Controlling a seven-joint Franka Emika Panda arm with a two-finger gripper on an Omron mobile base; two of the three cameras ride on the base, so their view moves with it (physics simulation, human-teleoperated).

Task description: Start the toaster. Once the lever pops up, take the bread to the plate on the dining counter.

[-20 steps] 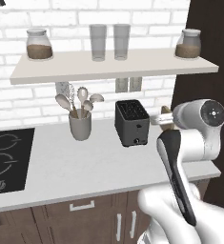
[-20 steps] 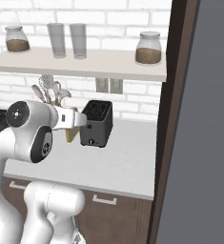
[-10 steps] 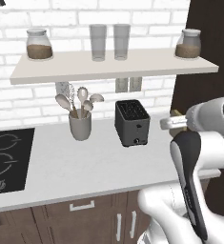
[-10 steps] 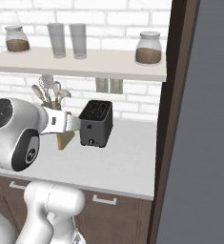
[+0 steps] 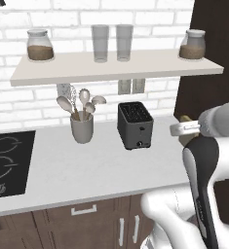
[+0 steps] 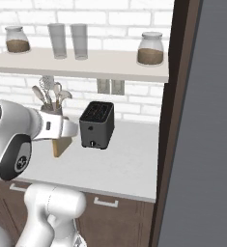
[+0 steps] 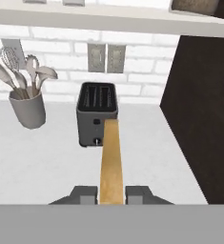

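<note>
So the bread (image 7: 111,162) is out of the toaster (image 7: 97,114) at this point. The gripper (image 7: 111,194) is pinched down on the slice, edge-on in the hand view, with a dark fingertip showing on each side of its lower end. From the right base view you can see the tan wedge of it hanging below the wrist, up off the bench (image 6: 124,164) and a bit in front of the toaster, not touching it.

The toaster itself sits on the white bench near the brick wall, both slots looking empty from up here, with a grey utensil crock (image 5: 82,129) just to its left and a black cooktop (image 5: 9,163) further along.

My read: the toasting part is done and we're in the carry step. Neither the plate nor the dining counter is anywhere in these views, so the next move probably needs the base to drive or turn away from this bench. Main thing is keeping the squeeze firm and the slice steady, and swinging clear of that dark cabinet panel (image 6: 170,120) on the right.
</note>
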